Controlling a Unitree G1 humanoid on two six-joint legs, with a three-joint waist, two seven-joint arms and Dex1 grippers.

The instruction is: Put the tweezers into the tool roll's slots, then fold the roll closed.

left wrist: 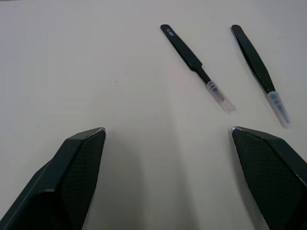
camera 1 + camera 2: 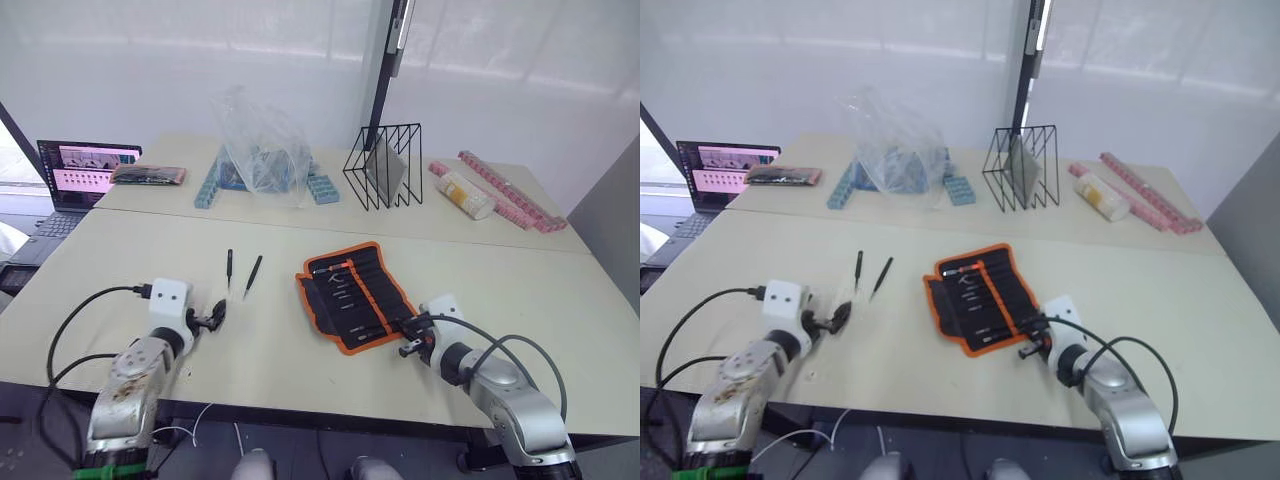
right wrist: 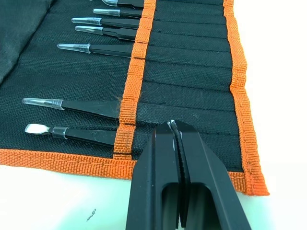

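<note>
Left pincer (image 1: 168,177) agape — 2 slim tweezers (image 1: 194,62) beyond.

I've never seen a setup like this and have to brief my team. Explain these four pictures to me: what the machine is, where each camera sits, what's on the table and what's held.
This is a humanoid robot with two arms, each ending in a gripper of two black fingers. Two pictures come from its head, looking down over a beige table. The other two come from cameras on its wrists, looking along the fingers.

On the table lies an open black fabric tool roll with orange trim, several slim tools already tucked in its slots. Two slim black pointed tweezers lie loose beside it, toward the robot's left. Farther back stand a laptop, a clear plastic bag and a black wire rack.

The left gripper is open, just short of the loose tweezers. The right gripper is shut at the roll's near edge. Neither holds anything.
</note>
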